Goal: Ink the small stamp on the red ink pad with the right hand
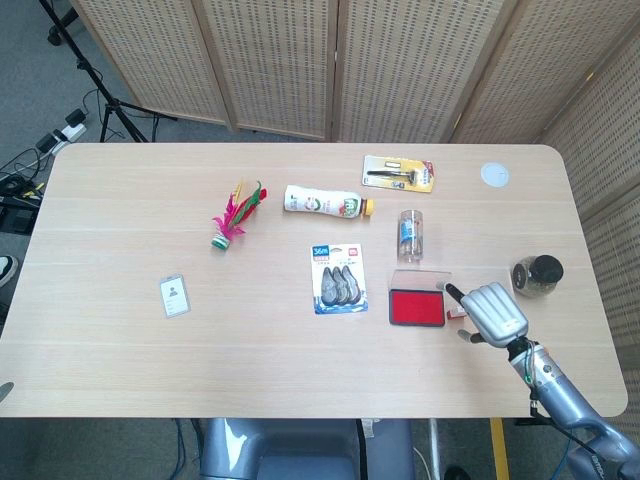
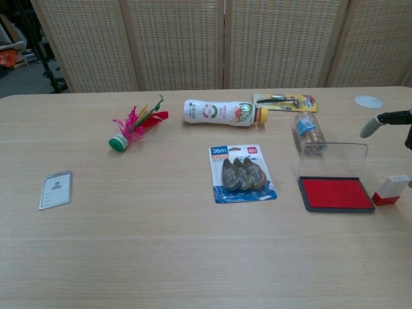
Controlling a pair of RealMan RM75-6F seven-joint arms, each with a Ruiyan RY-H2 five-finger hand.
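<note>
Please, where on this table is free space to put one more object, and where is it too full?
Free: the wide near strip of the table, and the patch between the ID card and the correction tape pack. Crowded: the right side, where the red ink pad, small stamp, clear jar and right hand sit close together.
</note>
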